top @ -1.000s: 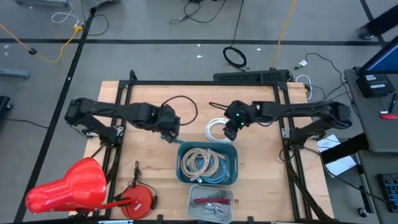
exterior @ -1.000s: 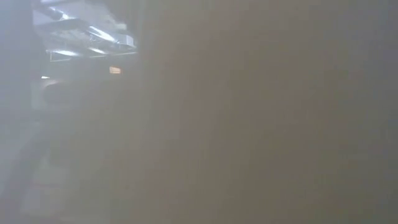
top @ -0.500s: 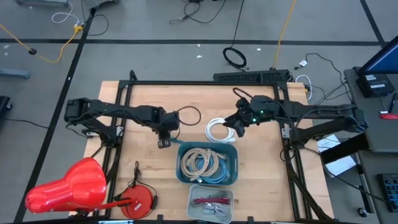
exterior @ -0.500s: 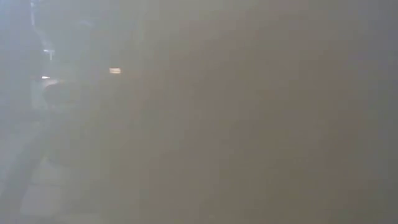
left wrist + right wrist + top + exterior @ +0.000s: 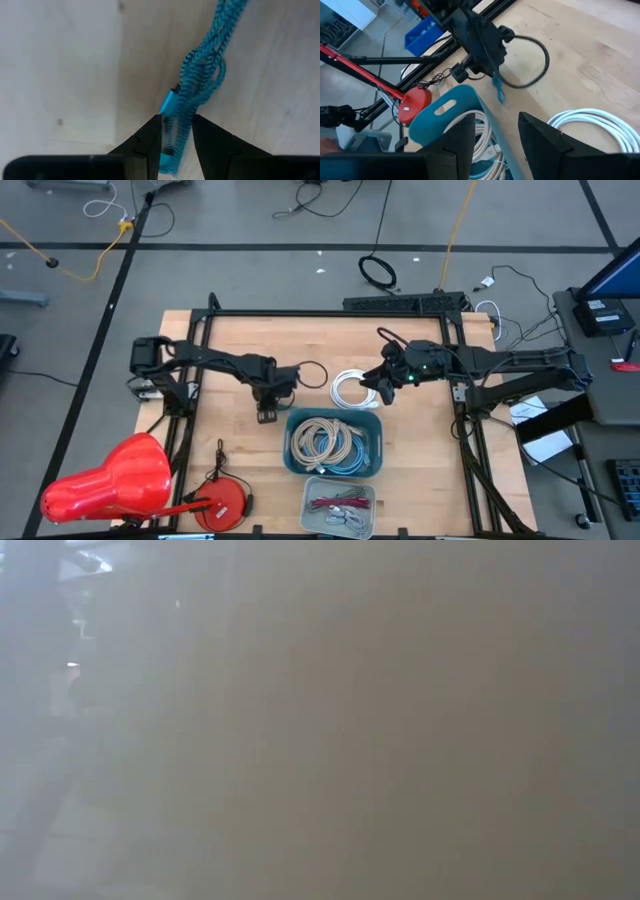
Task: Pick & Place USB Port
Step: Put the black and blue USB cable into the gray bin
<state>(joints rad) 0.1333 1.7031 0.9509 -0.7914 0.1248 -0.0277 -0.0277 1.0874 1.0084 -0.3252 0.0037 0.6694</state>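
A blue braided USB cable [image 5: 200, 75], folded into a short bundle with a blue plug [image 5: 170, 102], lies on the table between the fingers of my left gripper [image 5: 176, 142], which is closing on it just left of the teal bin [image 5: 335, 442]. In the right wrist view the cable [image 5: 498, 91] lies on the table under that gripper. My right gripper [image 5: 502, 145] is open and hovers at the right edge of a white cable coil [image 5: 350, 388], touching nothing. The low view shows only haze. My left gripper has the blue cable bundle between its two part-open fingers [image 5: 150, 140] near one end, beside the plug [image 5: 172, 125], coming from above and pointing down. Several strands pass between the fingers. The rest of the bundle lies on the wood.
The teal bin holds several beige cable coils [image 5: 325, 442]. A clear box [image 5: 338, 505] of red cables sits near it at the table's near edge. A black cable loop [image 5: 308, 372] arcs beside the left wrist. A red reel [image 5: 225, 500] and a red shape [image 5: 110, 480] lie near-left.
My right gripper has risen, and is still by the white coil. My left arm has swung at its base, and its gripper has shifted slightly toward the near edge, coming down around the blue cable. The black loop beside it has shrunk.
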